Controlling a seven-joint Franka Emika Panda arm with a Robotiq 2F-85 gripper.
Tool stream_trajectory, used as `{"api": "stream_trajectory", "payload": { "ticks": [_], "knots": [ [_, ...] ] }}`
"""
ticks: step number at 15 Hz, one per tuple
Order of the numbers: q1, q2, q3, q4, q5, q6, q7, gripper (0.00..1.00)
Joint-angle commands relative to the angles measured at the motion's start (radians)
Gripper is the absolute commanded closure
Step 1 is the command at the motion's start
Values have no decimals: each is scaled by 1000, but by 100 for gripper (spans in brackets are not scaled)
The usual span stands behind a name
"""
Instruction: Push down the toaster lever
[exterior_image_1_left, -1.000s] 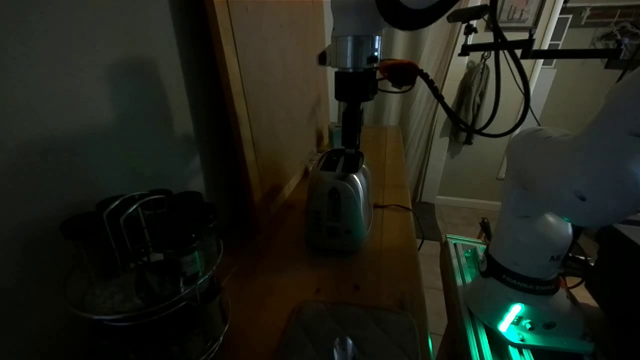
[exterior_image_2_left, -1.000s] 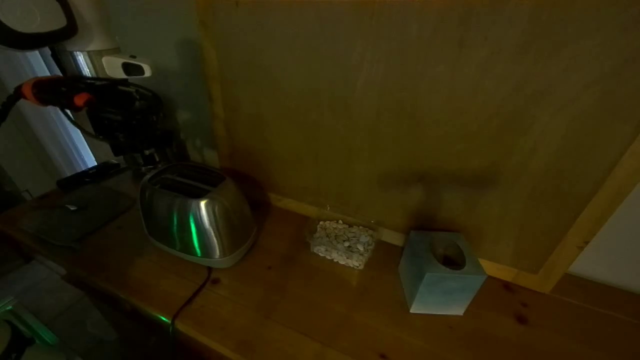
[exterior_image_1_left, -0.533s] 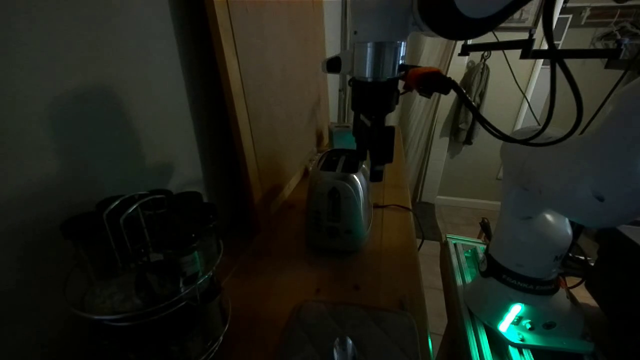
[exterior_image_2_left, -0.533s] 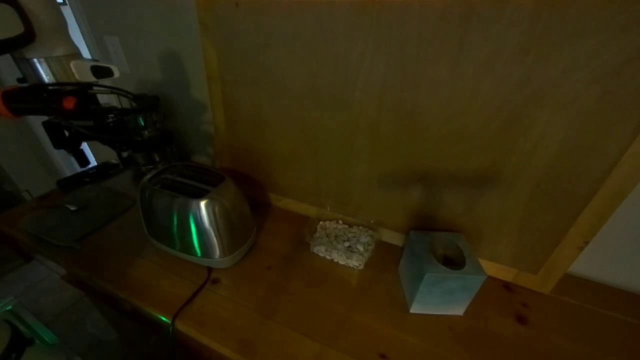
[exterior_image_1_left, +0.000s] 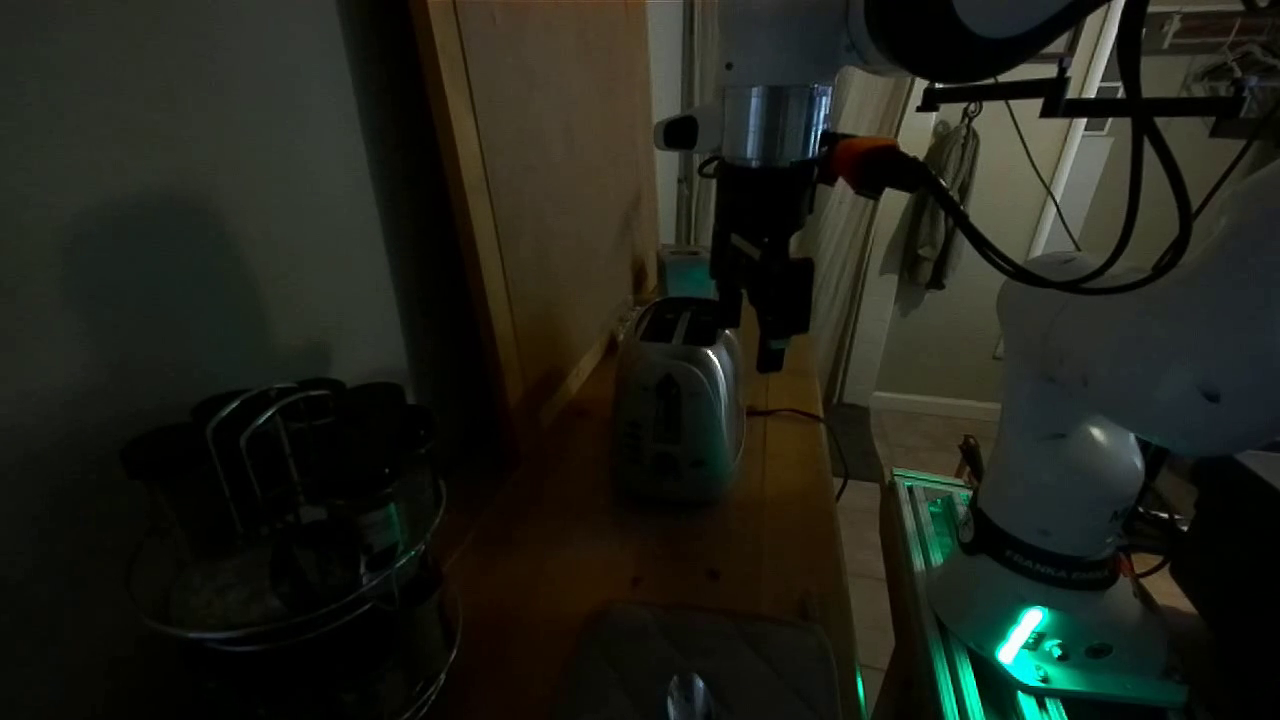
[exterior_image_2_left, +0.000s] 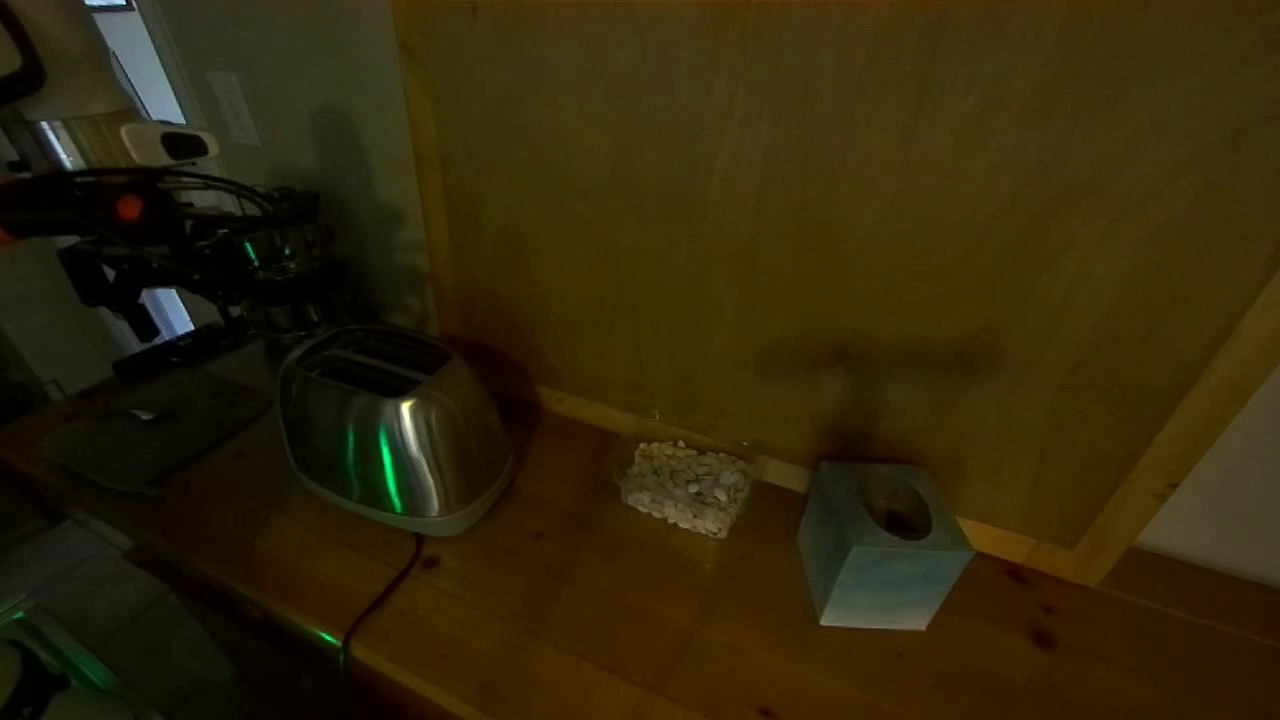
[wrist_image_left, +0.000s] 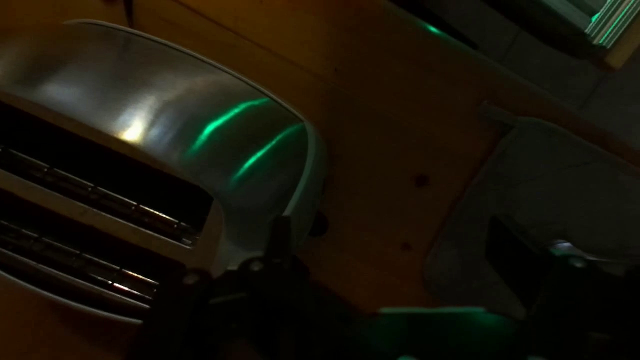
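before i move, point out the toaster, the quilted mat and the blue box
Toaster (exterior_image_2_left: 400, 450): in an exterior view, on its shiny metal side.
Quilted mat (exterior_image_1_left: 712, 645): in an exterior view, on its bare top.
Blue box (exterior_image_2_left: 885, 572): in an exterior view, on its front face.

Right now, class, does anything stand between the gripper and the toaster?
Nothing visible does: in the wrist view, the open gripper hangs by one end of the toaster. The lever is too dark to make out.

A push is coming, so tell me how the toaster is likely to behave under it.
The toaster will probably feel stiff, since its body looks metal. That shine suggests the fingers could slip. Standing upright on the wooden countertop, it likely takes a downward press steadily, but it looks narrow end-on, so a sideways shove might rock it.
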Motion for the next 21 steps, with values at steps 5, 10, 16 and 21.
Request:
{"api": "stream_trajectory", "payload": {
  "ticks": [5, 10, 16, 21],
  "knots": [
    [174, 37, -11, 29, 23, -88, -239, 0],
    [288, 77, -2, 33, 49, -2, -394, 0],
    [307, 108, 29, 35, 63, 117, -445, 0],
    [309, 197, -3, 118, 92, 85, -498, 0]
  ]
}}
